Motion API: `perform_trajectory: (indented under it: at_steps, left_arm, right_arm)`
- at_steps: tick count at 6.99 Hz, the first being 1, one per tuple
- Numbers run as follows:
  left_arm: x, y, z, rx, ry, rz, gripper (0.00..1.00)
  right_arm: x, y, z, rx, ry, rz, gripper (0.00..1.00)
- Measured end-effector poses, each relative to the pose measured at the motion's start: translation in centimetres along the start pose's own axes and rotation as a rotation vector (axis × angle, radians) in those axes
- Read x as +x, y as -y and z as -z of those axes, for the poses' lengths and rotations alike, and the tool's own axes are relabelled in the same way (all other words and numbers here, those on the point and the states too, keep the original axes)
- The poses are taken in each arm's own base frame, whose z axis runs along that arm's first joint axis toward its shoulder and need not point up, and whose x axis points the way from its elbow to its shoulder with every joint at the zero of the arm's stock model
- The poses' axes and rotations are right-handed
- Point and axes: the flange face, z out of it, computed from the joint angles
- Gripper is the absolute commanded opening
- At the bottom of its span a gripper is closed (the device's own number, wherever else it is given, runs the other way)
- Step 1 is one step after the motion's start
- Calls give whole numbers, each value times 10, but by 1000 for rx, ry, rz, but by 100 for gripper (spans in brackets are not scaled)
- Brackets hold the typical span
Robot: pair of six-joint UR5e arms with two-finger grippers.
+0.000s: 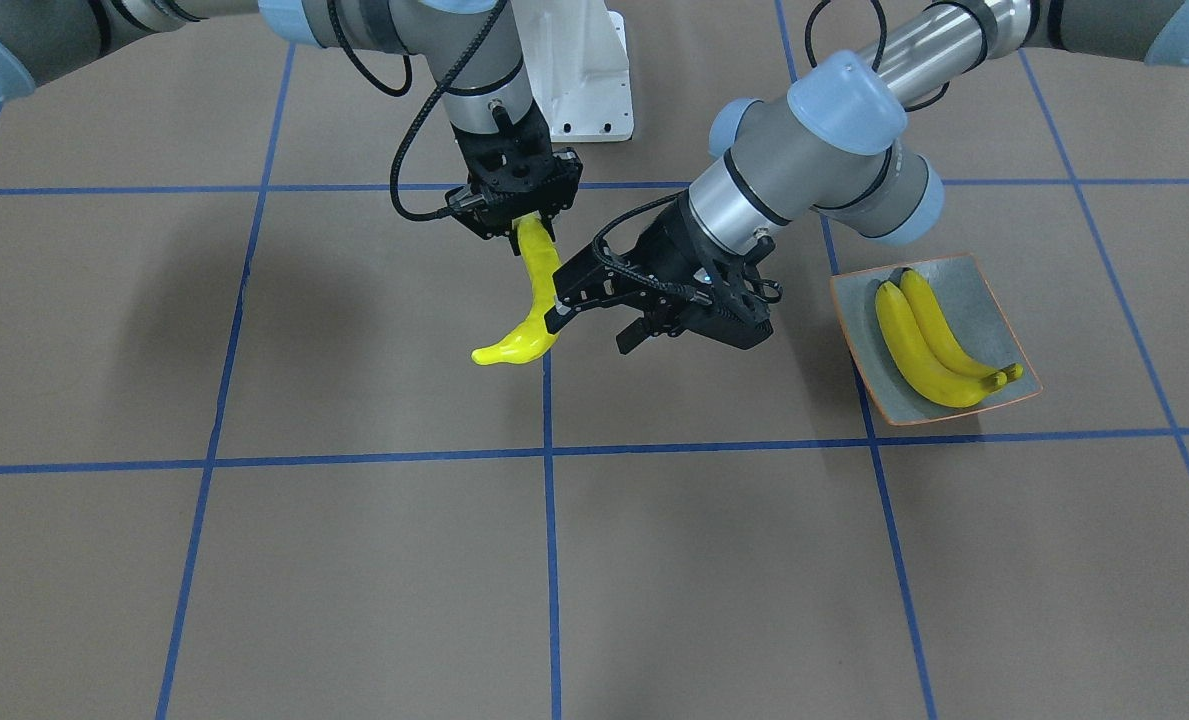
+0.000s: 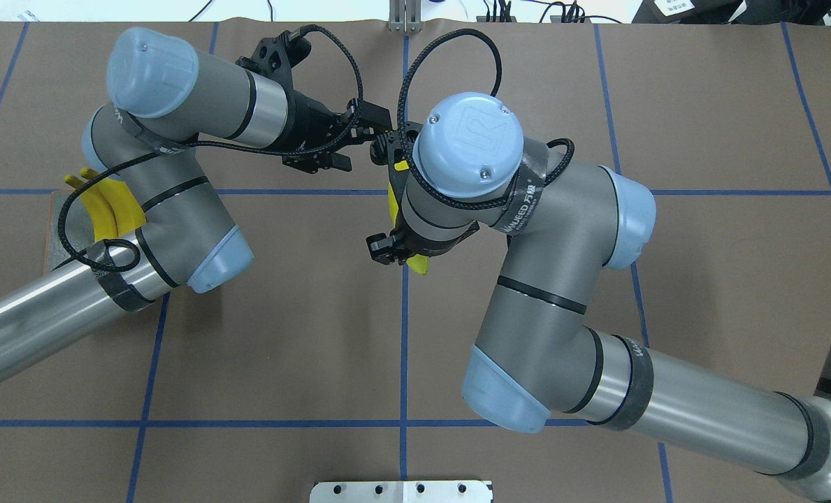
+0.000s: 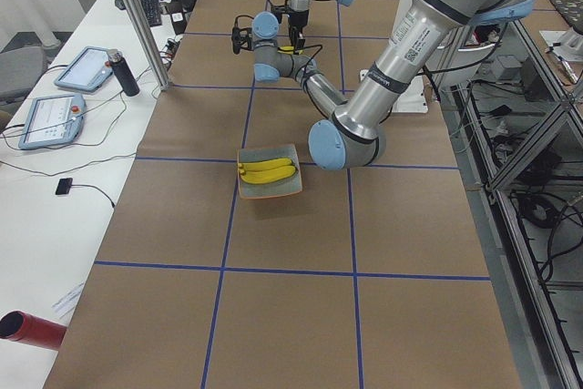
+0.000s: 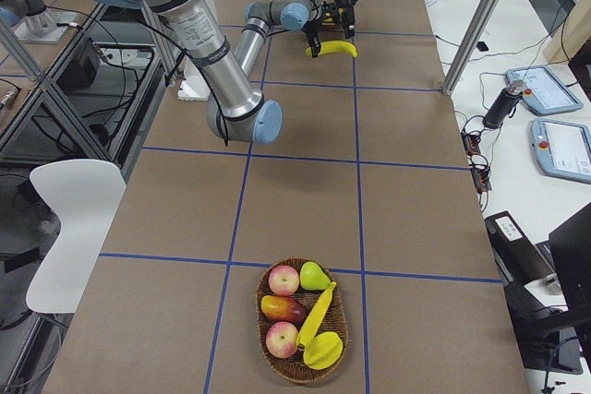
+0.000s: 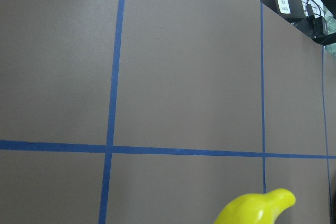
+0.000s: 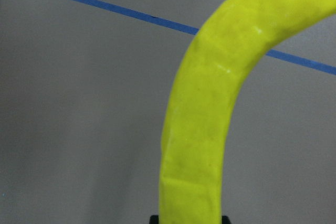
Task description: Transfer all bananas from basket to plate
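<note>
The brown table [image 1: 354,560], marked with a blue tape grid, carries everything. The right arm [image 1: 484,70] reaches down over its middle. The left arm [image 1: 824,150] comes in from the plate's side with its wrist tilted partway.

The basket [image 4: 295,377] sits at the right arm's end of the table, well apart from both sets of fingers. It holds a basket banana [image 4: 316,316] among apples, a pear and other fruit. The plate [image 1: 969,300] sits behind the left gripper's wrist, away from where its fingers point. The two plated bananas [image 1: 919,345] lie on it side by side, touching.

The held banana [image 1: 536,262] hangs from the right gripper [image 1: 526,222], whose fingers are clamped on its top end. Its body curves down and away below them.

The left gripper [image 1: 589,335] has its fingers spread apart, pointing at the held banana's side. The upper finger lies at the middle of that fruit, and I cannot tell whether it touches. The lower finger is clear of it
</note>
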Motion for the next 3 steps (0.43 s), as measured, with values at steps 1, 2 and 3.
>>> perform_trajectory:
  at_steps: [1,2,3]
  left_arm:
    - [6,-1,3,0,-11,5,100]
    - [9,-2,5,1,-16,7,100]
    - [10,-2,6,1,-18,8,100]
  right_arm:
    - [7,-2,3,15,60,9,0]
    - [17,-2,8,26,122,8,0]
    - [27,1,15,35,178,0,0]
